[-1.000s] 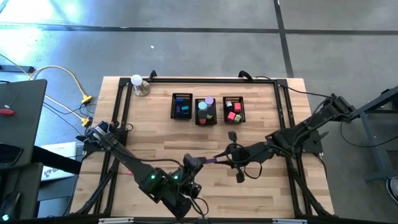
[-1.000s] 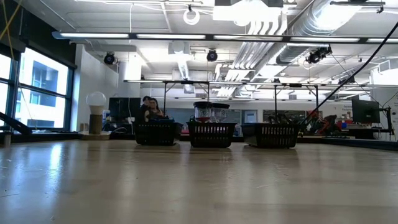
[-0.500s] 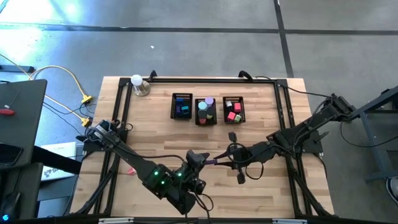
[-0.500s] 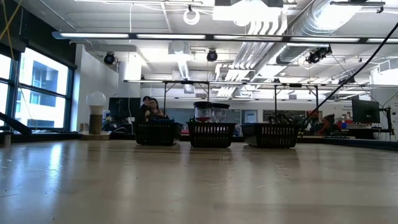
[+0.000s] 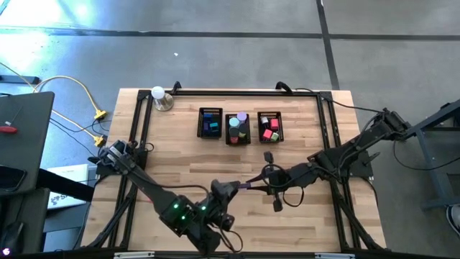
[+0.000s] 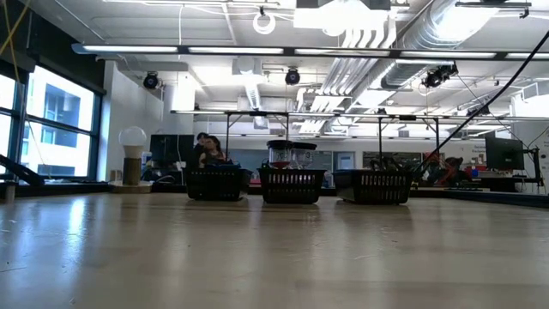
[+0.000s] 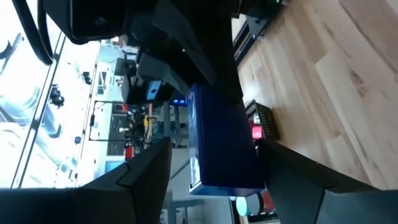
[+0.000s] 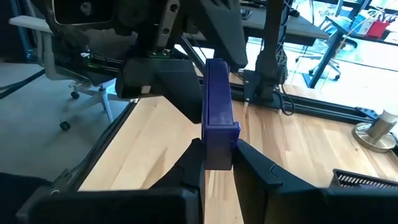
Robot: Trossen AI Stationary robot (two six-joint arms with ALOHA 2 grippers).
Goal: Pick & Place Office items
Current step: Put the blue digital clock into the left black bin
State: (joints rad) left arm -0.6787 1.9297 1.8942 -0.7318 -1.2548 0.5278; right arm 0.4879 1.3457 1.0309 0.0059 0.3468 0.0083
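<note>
Overhead and table-level views share the three bins [image 5: 240, 126].

Three bins [image 5: 239, 126] stood in a row at the table's [image 5: 180, 155] far side, a ball [image 5: 158, 93] on its base at the far-left corner.

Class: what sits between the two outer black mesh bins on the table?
A third mesh bin, holding teal, purple and green pieces, stands between the left bin and right bin; clearest in the high view.
</note>
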